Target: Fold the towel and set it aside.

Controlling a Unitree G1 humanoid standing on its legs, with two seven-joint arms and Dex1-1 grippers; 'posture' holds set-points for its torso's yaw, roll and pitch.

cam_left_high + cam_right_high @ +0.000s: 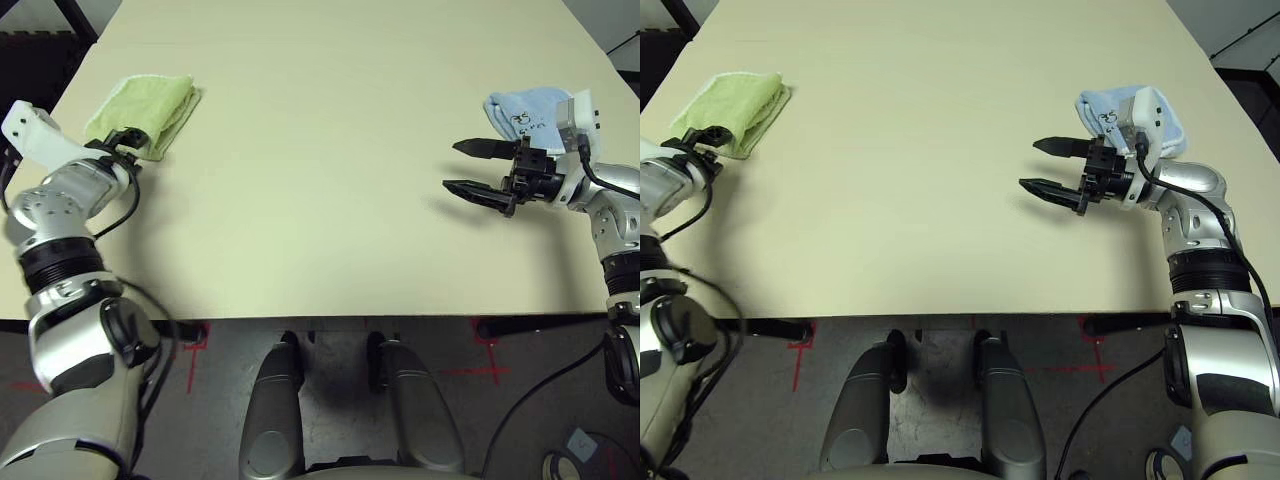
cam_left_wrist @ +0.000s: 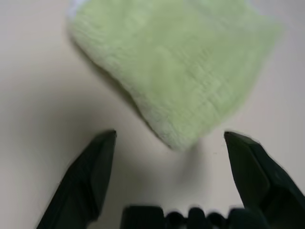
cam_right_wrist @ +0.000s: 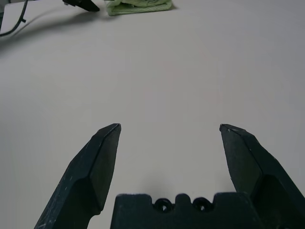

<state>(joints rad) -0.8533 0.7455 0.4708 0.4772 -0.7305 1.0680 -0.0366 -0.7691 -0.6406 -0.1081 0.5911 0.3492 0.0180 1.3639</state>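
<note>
The towel (image 1: 148, 108) is seen folded into a compact light green bundle at the far left of the beige table (image 1: 320, 180), close to the table's left edge. No embroidered mark, tag or lettering can be made out on it; in the left wrist view its terry surface is seen with nothing readable on it.

The left gripper (image 2: 170, 138) is found just beside the near end of the towel. In the left wrist view its two black fingers (image 2: 93, 167) are spread wide, with bare table between them and the towel's corner lying just ahead of the gap; nothing is grasped, so the towel lies released. From the head views the fingers are mostly hidden behind the silver wrist.

The middle of the table is bare beige surface.

At the right, the right gripper (image 1: 463, 166) is held above the table, pointed toward the table's middle. Its fingers are parted wide and nothing is held between them, as is confirmed in the right wrist view.

Behind the right wrist, near the table's right edge, a pale blue cloth (image 1: 525, 110) lies bunched. A small dark printed or stitched mark (image 1: 521, 123) is noted on it; it is too small to be read.
</note>
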